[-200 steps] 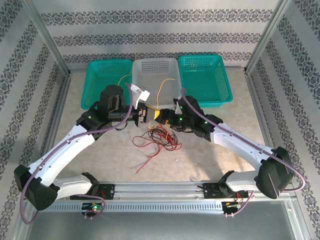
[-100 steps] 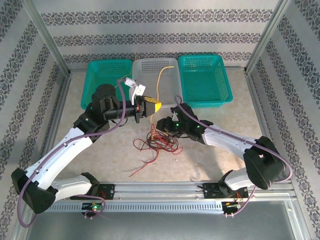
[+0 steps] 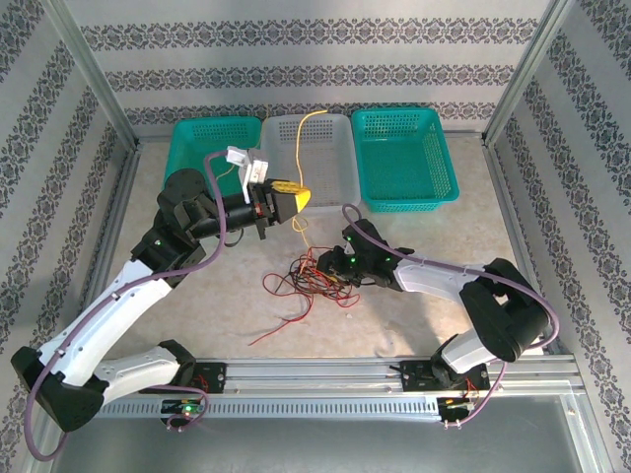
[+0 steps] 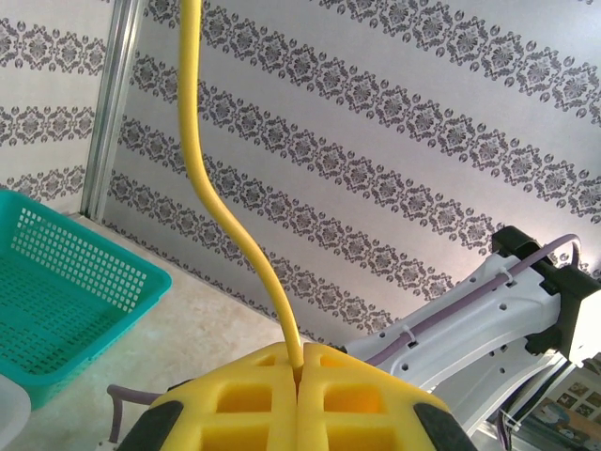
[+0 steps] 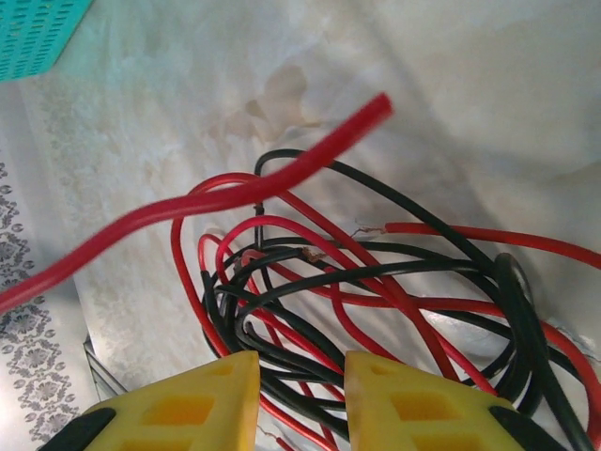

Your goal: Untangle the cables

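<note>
Patterned wallpaper is boxing in the cell, and the pale worktop (image 3: 473,256) is carrying three baskets along its far edge: a left teal basket (image 3: 212,122), a white basket (image 3: 330,163) and a right teal basket (image 3: 404,158).

I am holding my left end effector (image 3: 301,200) raised, left of centre, clenched tight on the yellow cable (image 3: 299,148). Its free end is arcing up over the white basket, and its lower run seems to be dropping towards the heap. The red and black cables (image 3: 311,281) are lying knotted at mid-worktop, with one red tail trailing near and left.

My right end effector (image 3: 330,264) is sitting low against that heap, jaws standing apart with strands running between them (whether they are biting yet, I cannot tell).

To do this well, I am thinking the right side should be pinning only red and black loops, never the yellow. The left should be drawing up and away slowly, along the line the yellow is already taking. If the heap is rising with the pull, the knot is tightening, so I should be easing off and re-pinning closer to the snag.
</note>
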Controlling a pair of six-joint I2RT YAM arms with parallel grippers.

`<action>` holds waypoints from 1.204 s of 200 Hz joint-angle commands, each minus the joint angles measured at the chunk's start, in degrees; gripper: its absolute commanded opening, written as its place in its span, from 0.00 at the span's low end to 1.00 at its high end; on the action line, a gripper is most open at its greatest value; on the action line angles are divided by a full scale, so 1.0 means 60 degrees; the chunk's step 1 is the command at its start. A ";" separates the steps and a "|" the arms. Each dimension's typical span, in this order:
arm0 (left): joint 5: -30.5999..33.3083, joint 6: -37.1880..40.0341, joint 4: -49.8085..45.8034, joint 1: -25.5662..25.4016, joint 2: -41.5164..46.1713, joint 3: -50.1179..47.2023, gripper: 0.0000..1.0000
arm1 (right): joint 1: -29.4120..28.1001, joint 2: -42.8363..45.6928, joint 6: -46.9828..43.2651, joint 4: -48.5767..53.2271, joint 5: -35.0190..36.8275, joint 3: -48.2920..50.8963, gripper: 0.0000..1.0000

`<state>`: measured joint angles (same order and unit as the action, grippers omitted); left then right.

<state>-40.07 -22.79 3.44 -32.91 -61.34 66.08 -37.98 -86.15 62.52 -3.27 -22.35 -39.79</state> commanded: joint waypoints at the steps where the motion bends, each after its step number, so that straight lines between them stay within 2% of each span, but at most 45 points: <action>1: -0.0025 -0.0146 0.0536 0.0185 0.0349 0.0189 0.00 | 0.0020 0.0140 0.0048 -0.0221 0.0202 0.0171 0.31; 25: -0.0027 -0.0176 0.0578 0.0238 0.0417 0.0230 0.00 | 0.0028 0.0574 -0.0201 0.0254 0.0323 0.0158 0.32; 54: -0.0051 -0.0048 0.0359 0.0240 0.0355 0.0214 0.00 | -0.0273 0.1967 -0.0865 0.1575 0.0921 -0.0153 0.37; 65: -0.0073 -0.0063 0.0349 0.0233 0.0364 0.0169 0.00 | -0.0491 0.2556 -0.1256 0.2525 0.1470 -0.0514 0.42; 85: -0.0112 -0.0170 0.0556 0.0240 0.0340 0.0048 0.00 | -0.0784 0.3378 -0.1819 0.3709 0.2424 -0.1090 0.59; 104: -0.0208 -0.0357 0.0879 0.0240 0.0273 0.0013 0.00 | -0.1137 0.3647 -0.1917 0.2811 0.2448 -0.1041 0.73; 119: -0.0316 -0.0526 0.1104 0.0240 0.0152 0.0096 0.00 | -0.1337 0.3007 -0.2099 0.2966 0.2538 -0.1605 0.76; 132: -0.0366 -0.0527 0.1120 0.0240 0.0090 0.0239 0.00 | -0.1370 0.2240 -0.2148 0.3259 0.2716 -0.2116 0.72; 149: -0.0308 -0.0375 0.0939 0.0240 0.0116 0.0385 0.00 | -0.1307 0.1481 -0.2032 0.2822 0.2733 -0.2189 0.65; 162: -0.0308 -0.0333 0.0750 0.0253 0.0147 0.0515 0.00 | -0.1221 0.1019 -0.1820 0.2499 0.2658 -0.2126 0.46; 181: -0.0172 -0.0037 0.0176 0.0259 0.0196 0.0763 0.00 | -0.1106 0.0551 -0.1626 0.2408 0.2568 -0.2018 0.29; 219: 0.0714 0.0211 -0.0455 0.0618 0.0303 0.1024 0.00 | -0.0739 0.0437 -0.0940 0.1648 0.2377 -0.0587 0.14; 227: 0.0996 0.0232 -0.0700 0.0717 0.0254 0.1183 0.00 | -0.0636 0.0559 -0.0703 0.1273 0.2219 -0.0061 0.14; 241: 0.2106 0.0463 -0.1465 0.0824 0.0204 0.1543 0.00 | -0.0513 0.0782 -0.0530 0.0831 0.2127 0.0461 0.17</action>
<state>-36.14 -22.63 0.30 -29.58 -60.45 71.22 -42.48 -83.15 55.68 5.34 -8.58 -42.83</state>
